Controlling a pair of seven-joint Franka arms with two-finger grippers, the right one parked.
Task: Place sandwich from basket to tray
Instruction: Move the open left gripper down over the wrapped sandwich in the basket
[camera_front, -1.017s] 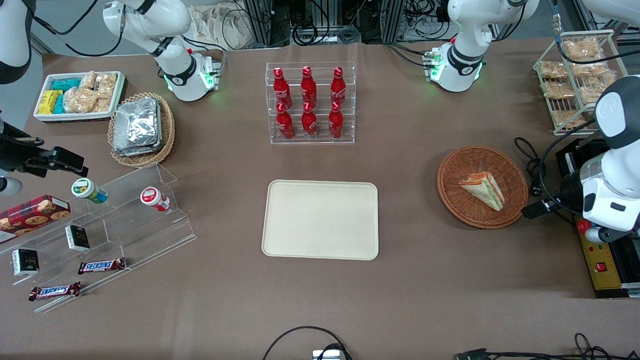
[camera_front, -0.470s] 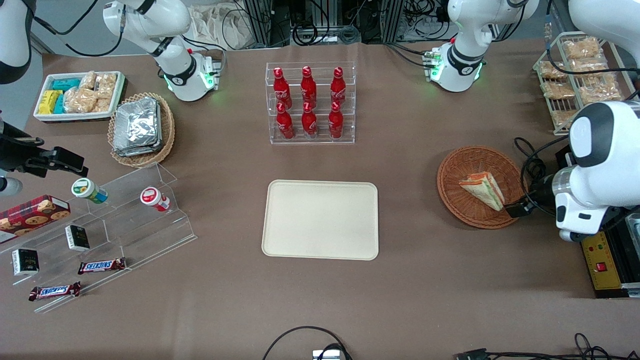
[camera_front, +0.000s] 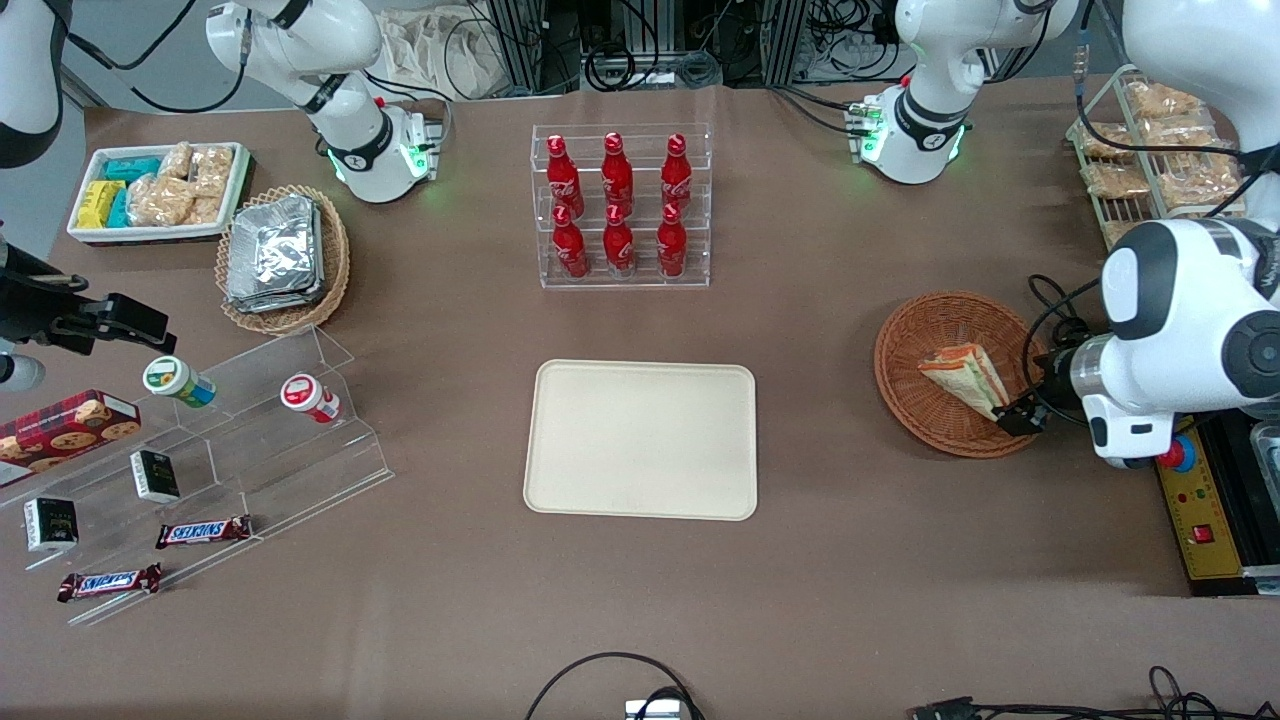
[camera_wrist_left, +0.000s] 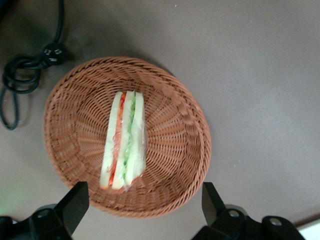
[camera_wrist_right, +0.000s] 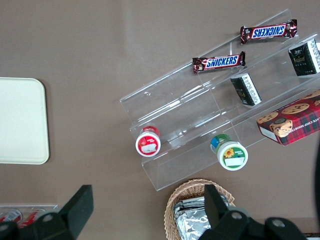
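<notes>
Brown table (camera_front: 850, 560) — end effector (camera_wrist_left: 145, 207) open above basket (camera_wrist_left: 185, 150).

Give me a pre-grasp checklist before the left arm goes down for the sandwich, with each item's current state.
1. Sandwich lies in the basket, nothing on it: ok.
2. Gripper is above the basket, fingers open: ok.
3. Fingers straddle the sandwich's width: ok, though it lies off-centre between them.
4. Sandwich gripped: not ok, not yet touched.
5. Tray has bare room for the sandwich: ok.
6. Height left above the sandwich: cannot tell.
</notes>
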